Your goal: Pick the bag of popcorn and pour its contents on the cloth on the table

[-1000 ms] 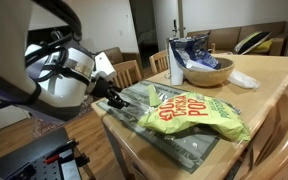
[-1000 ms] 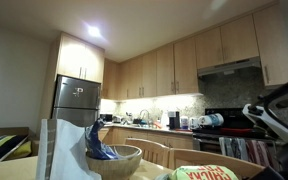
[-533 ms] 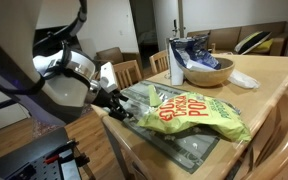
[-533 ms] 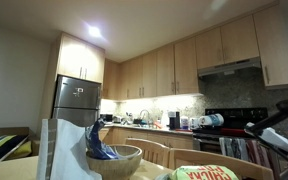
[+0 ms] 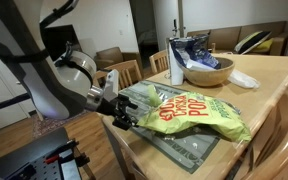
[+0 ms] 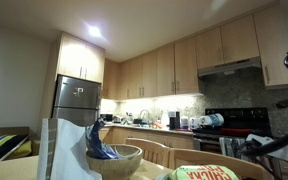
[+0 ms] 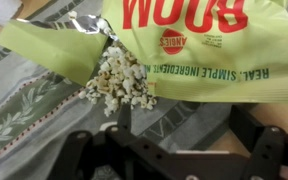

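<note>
My hand (image 5: pixel 124 118) has dropped close beside the bag (image 5: pixel 196 112), jaws wide and empty. The bag lies flat on the cloth (image 5: pixel 189 147); popcorn (image 7: pixel 119 80) seems spilled at its mouth, so grasping comes next.

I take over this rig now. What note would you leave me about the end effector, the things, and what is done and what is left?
End effector: open, empty, low at the table edge, facing the bag's open mouth.
Bag: lies flat on the cloth, not gripped.
Popcorn: a small heap at the bag mouth, on the cloth.
Done: end effector is at the bag; nothing lifted.
Left: grip the bag, lift it, pour the rest on the cloth.
</note>
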